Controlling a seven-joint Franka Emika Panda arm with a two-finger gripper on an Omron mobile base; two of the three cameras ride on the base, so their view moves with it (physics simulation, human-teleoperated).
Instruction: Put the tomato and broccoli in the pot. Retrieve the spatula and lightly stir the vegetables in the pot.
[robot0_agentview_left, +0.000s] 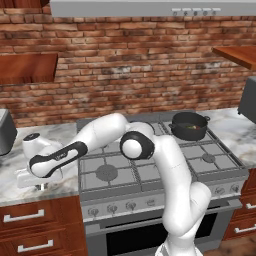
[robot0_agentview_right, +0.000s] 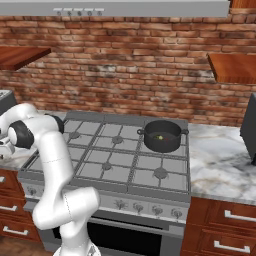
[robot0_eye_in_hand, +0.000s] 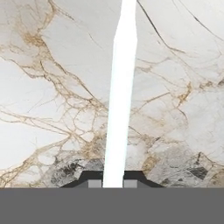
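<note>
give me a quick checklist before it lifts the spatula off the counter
1. Jaws shut on the spatula handle: ok, the handle sits between the two fingertips.
2. Spatula head free of the marble counter: cannot tell, head out of frame.
3. Vegetables in the pot: ok, red and green specks inside.
4. Pot sitting on the stove at the back right burner: ok.
5. Stovetop between arm and pot unobstructed: ok.

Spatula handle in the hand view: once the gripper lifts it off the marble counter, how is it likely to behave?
The spatula looks straight and rigid, so it probably won't flex. The gripper is shut on one end of the long handle, so the far end may droop or pivot. Its smooth, pale surface could slip between the fingertips.
</note>
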